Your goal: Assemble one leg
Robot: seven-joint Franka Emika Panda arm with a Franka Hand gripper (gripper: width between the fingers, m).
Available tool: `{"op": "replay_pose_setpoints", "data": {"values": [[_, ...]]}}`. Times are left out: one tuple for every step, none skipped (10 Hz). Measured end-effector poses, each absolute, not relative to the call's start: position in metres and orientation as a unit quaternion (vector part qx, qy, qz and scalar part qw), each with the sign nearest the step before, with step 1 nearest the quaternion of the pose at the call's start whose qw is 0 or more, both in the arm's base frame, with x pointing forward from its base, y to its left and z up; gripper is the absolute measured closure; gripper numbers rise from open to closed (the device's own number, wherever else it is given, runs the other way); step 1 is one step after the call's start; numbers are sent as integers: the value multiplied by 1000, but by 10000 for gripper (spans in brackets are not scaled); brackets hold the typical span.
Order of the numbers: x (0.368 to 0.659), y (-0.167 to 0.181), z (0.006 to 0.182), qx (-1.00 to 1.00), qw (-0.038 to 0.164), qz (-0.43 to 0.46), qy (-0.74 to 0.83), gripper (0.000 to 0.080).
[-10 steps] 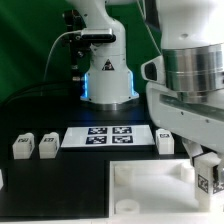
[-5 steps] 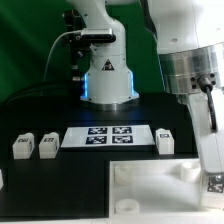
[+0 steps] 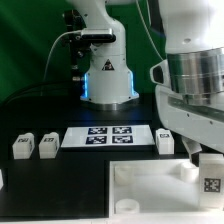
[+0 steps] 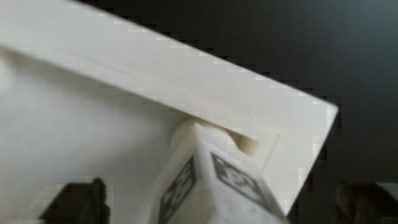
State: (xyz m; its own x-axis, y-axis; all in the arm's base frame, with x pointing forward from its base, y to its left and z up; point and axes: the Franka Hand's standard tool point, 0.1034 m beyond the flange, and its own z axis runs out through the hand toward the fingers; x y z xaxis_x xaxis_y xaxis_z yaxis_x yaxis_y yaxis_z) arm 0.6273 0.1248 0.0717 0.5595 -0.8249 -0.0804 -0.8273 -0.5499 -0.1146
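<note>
The leg is a small white post with a black-and-white tag. It stands upright at the white tray's corner on the exterior view's right. In the wrist view the leg sits in the tray's round corner socket. My gripper is straight above the leg and straddles it. The dark fingertips stand wide on either side, with a gap to the leg, so the gripper is open. In the exterior view the gripper hangs just over the leg.
Two more white legs lie on the black table at the exterior view's left, and another is by the marker board. The arm's base rises behind it.
The wrist turned and then turned back. The leg, held upright by the fingers a second ago, now stands upright at the tray corner with its tag facing the exterior camera.
</note>
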Motion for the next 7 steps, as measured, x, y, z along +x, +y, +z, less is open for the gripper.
{"op": "replay_pose_setpoints", "data": {"values": [[628,123,72,-907,69,4,416,151],[628,123,71,-929,69,0,364,151],[628,123,72,-951,66,-4,301,150],[629,124,75,-974,54,-9,218,150],[632,126,80,-990,40,-7,137,150],[635,128,81,-996,29,-6,79,150],[635,125,80,-996,29,-9,83,267]]}}
